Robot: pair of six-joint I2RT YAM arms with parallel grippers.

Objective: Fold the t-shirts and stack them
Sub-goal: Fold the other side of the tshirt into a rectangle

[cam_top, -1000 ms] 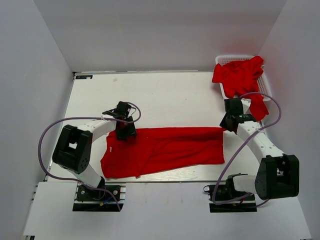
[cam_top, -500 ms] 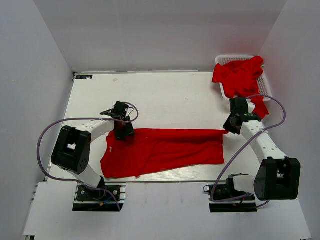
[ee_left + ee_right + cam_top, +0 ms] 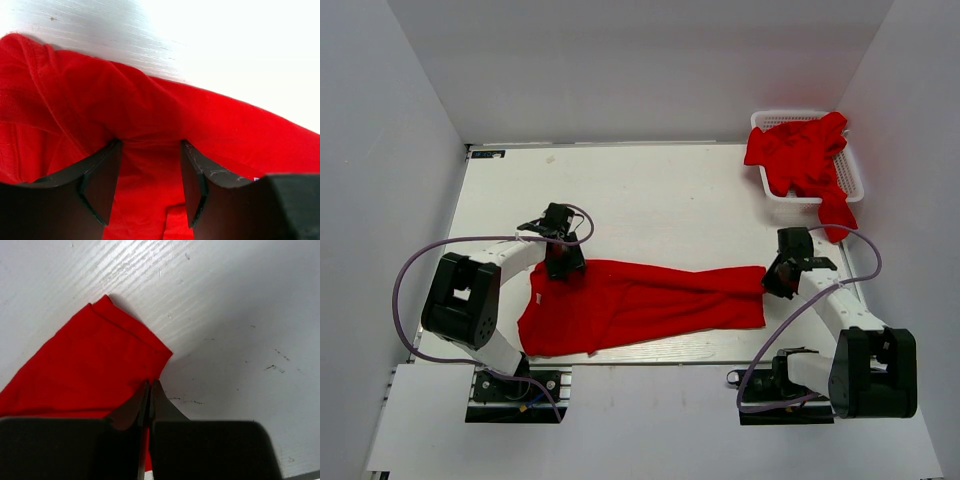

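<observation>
Red t-shirt [image 3: 640,305] lying flat near the worktop's [image 3: 650,195] front edge, long axis running left to right, left hand [image 3: 564,264] clamped on bunched cloth at its far-left corner, right hand [image 3: 770,281] pinched together on its far-right corner

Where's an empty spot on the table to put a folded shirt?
The biggest bare patch of table is at the back, between the far wall, the spread t-shirt and the basket. A thin strip is free along the near edge, in front of that shirt. It's crowded at the far right, where the heap of t-shirts spills over the basket.
</observation>
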